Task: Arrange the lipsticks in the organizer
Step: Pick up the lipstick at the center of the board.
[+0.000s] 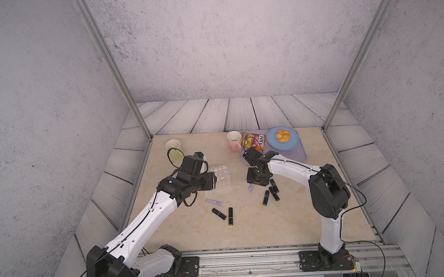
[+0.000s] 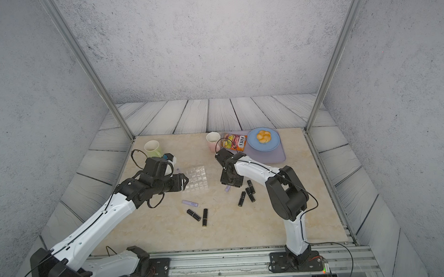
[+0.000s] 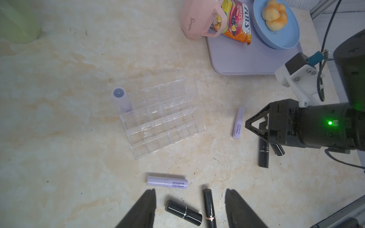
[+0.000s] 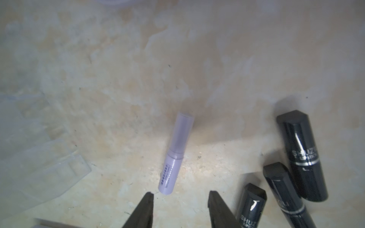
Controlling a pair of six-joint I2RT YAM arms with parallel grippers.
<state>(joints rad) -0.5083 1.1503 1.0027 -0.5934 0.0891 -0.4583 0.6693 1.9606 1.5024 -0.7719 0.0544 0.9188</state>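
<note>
Mid-frame in a top view, we see the organizer (image 1: 220, 175). Our left end effector (image 3: 190, 192) and right end effector (image 4: 180, 193) gape, empty.

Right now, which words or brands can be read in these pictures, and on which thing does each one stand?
"Simple": pink mug.
"FOX'S", "FRUITS": candy bag.
"ASTAXANTHIN": lilac lipstick.
"SHUZ", with "LIPSTIC" below it: black lipstick; the last letters curve out of sight.
Too small to read: the print on the other lilac lipstick.
</note>
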